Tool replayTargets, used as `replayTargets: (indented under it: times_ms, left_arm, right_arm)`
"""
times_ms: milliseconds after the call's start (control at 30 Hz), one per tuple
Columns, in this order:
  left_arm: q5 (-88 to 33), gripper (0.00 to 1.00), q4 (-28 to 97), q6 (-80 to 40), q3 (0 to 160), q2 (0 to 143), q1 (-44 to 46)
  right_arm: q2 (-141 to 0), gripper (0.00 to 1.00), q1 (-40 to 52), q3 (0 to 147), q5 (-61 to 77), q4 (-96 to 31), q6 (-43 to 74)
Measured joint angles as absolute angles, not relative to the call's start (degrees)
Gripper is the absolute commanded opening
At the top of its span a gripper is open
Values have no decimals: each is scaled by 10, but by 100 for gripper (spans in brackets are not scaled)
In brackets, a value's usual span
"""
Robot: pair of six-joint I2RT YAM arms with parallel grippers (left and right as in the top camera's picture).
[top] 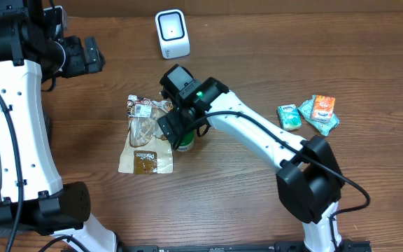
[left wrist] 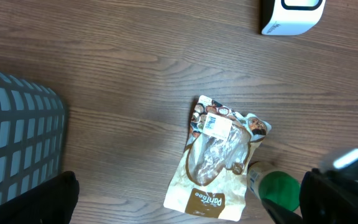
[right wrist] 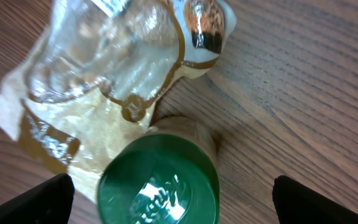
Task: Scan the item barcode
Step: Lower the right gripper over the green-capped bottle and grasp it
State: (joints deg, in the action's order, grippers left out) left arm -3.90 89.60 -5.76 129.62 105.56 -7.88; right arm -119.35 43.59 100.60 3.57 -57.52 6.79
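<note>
Black right gripper [right wrist: 182, 200]: jaws wide apart, nothing held, one tip at each lower corner of the wrist view. Directly below and between them sits a green cap [right wrist: 159, 180]; it belongs to a small bottle [top: 185, 145], which I take to be the item to scan. The bottle seems to stand upright, long axis roughly vertical and in line with the gripper's approach, though its body is mostly hidden. It stands near mid-table, touching or just beside the right edge of a flat snack pouch [top: 144, 136], so a closing jaw could catch the film. The white scanner [top: 171, 33] lies well beyond, toward the far edge of the wooden table [top: 271, 56]. Left gripper [top: 82, 56]: also open and empty, at the far left, well apart from the bottle. The right arm is plainly nearer. Judgement: descend, close on the bottle below the cap.
</note>
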Motion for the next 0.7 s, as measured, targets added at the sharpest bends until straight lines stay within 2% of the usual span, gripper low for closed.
replayTargets:
  times_ms: [700]
  left_arm:
    - [-39,99,896,-58,1296,1056,-79]
  right_arm:
    - [-1203,100,437,990,27,-563,28]
